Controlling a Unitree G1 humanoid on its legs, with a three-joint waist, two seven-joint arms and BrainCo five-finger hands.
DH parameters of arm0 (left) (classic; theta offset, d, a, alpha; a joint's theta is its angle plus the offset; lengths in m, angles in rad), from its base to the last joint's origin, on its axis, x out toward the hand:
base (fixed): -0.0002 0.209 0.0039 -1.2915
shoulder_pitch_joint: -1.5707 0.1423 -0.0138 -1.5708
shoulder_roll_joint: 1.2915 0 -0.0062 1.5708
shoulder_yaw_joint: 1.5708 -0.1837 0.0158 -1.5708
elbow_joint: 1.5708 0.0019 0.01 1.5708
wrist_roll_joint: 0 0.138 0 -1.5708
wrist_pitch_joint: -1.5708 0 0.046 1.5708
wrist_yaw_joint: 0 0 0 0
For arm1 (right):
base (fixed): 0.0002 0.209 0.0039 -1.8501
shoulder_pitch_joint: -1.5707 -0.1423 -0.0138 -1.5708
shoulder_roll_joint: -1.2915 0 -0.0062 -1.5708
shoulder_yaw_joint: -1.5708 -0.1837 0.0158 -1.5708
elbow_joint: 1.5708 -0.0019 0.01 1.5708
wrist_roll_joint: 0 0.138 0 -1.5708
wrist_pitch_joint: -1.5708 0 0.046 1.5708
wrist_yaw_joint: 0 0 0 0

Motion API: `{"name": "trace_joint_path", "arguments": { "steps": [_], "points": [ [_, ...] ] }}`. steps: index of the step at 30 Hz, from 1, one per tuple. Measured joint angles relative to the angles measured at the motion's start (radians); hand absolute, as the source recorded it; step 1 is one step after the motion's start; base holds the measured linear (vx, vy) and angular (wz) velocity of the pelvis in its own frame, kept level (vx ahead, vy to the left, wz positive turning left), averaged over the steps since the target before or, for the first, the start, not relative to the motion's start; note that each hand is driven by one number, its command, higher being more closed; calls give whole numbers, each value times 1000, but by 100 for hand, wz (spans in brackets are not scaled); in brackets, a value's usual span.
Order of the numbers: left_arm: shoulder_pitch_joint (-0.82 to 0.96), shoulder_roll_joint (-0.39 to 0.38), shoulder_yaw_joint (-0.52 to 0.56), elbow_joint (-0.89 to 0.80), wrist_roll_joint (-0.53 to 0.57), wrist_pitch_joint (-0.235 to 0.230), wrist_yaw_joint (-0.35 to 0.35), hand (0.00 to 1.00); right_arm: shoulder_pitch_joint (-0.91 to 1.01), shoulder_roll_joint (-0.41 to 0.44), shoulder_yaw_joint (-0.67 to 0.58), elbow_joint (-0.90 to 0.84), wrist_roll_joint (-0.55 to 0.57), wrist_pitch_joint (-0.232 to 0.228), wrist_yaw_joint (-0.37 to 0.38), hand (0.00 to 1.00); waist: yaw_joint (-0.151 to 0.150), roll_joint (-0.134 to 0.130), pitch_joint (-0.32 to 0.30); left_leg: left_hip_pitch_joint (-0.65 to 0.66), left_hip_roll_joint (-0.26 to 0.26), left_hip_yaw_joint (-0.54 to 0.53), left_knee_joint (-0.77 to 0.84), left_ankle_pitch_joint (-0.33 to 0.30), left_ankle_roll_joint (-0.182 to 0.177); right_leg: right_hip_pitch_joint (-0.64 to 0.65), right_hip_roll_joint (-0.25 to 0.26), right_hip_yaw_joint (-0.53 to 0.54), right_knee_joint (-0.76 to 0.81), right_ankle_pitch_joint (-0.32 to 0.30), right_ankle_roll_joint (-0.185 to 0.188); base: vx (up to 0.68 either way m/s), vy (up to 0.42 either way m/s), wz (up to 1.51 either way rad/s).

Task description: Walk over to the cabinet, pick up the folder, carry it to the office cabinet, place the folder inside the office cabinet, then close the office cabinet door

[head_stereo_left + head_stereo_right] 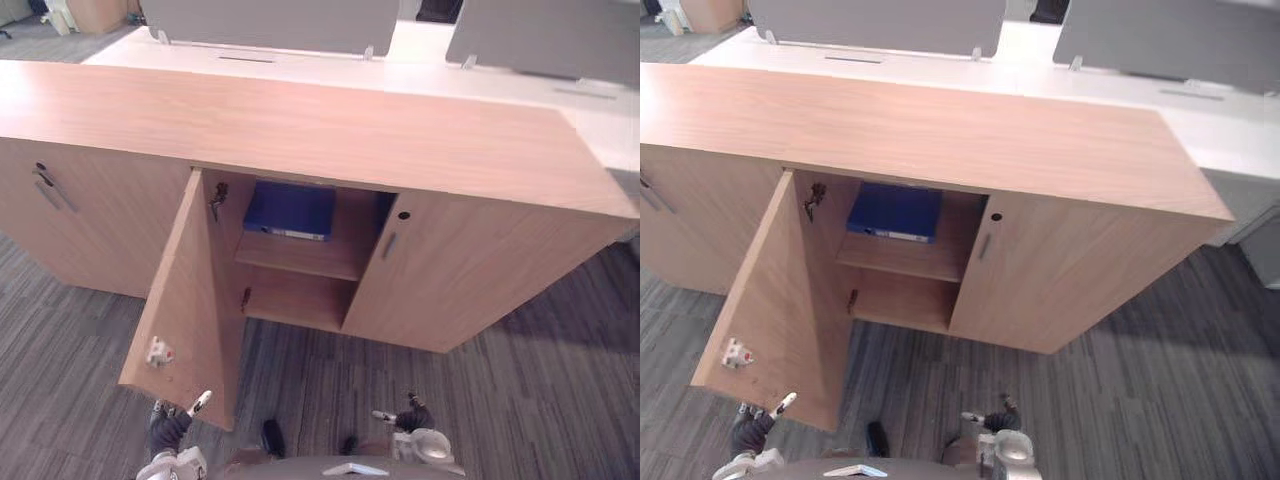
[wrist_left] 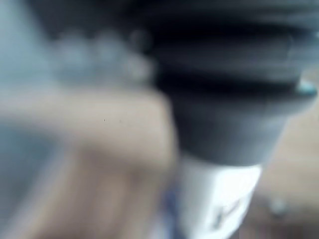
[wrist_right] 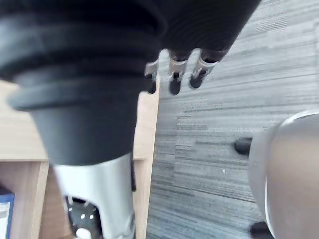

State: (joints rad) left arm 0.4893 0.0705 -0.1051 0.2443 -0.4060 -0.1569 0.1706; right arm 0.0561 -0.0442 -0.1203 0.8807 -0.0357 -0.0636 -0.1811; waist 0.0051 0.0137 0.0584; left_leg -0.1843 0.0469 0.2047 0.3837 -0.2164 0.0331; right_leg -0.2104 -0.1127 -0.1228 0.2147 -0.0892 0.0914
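The long wooden cabinet [image 1: 300,120] stands straight ahead on the grey carpet, and its middle door [image 1: 185,290] hangs wide open, swung out toward the robot's left. Inside, on the upper shelf [image 1: 300,255], the blue folder [image 1: 290,208] lies flat toward the back, clear of the opening and in neither hand. By the look of it, the fetching, carrying and placing are done. What is left is the last step, pushing that door shut. The doors on either side of it are already closed.

The left hand [image 1: 168,432] is low, just beside the bottom edge of the open door and not touching it as far as I can see. What shows of its fingers [image 1: 200,402] is straight and holds nothing. The right hand [image 1: 412,418] is low as well, well apart from the door, over the carpet. Its fingers [image 3: 174,79] hang released and empty. The left hand looks the better placed to start the push.

As for writing, the folder's front edge carries a pale label strip [image 1: 300,234], but any print on it is too small to read. A small white and red fitting [image 1: 158,351] sits on the inside of the door, with no legible marking.
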Motion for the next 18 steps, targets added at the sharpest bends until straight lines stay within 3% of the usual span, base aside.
{"name": "trace_joint_path", "arguments": {
  "steps": [1, 2, 3, 6, 7, 11, 18],
  "points": [
    [-22, -10, -20, 9, 28, -1, -48, 0, -20, 1, -2, 6, 12, 9, 0, 0, 7, 22, 30, 27, 13, 56, -46, -33, -48, -5, 13, 34, 48, 11, -14, -104, 78, -111],
    [-26, -10, -27, -1, 55, 0, -69, 0, -13, 1, -6, -2, 18, 7, 0, 0, 5, 28, 35, 47, 9, 79, -86, -26, -59, 6, 10, 35, 46, 15, -12, 61, 53, -73],
    [-40, -8, -33, -38, 82, 0, -109, 0, 1, -6, -11, -2, 31, 6, 0, 0, -20, 26, 30, 92, -1, 101, -154, 2, -65, 59, 15, 26, 1, 21, -24, 82, -76, -34],
    [-122, -5, -32, -50, 94, -6, -150, 0, 45, -15, -13, -7, 40, 2, 1, 0, -32, 20, 23, 120, -20, 98, -222, 48, -70, 143, 34, 28, -154, 74, -34, 23, -81, -41],
    [-148, -6, -34, -47, 94, -6, -155, 0, 56, -14, -14, -10, 41, 1, 0, 0, -42, 36, 12, 129, -15, 96, -244, 83, -64, 151, 46, 32, -179, 91, -39, -22, -49, -43],
    [-244, -13, -52, -46, 96, -9, -157, 0, 59, -14, -24, -8, 42, 1, 0, 0, -66, 27, 14, 198, -15, 99, -326, 147, -65, 204, 61, 30, -229, 111, -37, 39, -68, -6],
    [-392, 1, -54, 51, 152, -18, -90, 0, 59, -4, -31, 0, 42, 0, 0, 0, -86, 23, 9, 272, -16, 139, -406, 176, -61, 257, 80, 60, -294, 143, -44, 68, -20, -16]
  ]
}}
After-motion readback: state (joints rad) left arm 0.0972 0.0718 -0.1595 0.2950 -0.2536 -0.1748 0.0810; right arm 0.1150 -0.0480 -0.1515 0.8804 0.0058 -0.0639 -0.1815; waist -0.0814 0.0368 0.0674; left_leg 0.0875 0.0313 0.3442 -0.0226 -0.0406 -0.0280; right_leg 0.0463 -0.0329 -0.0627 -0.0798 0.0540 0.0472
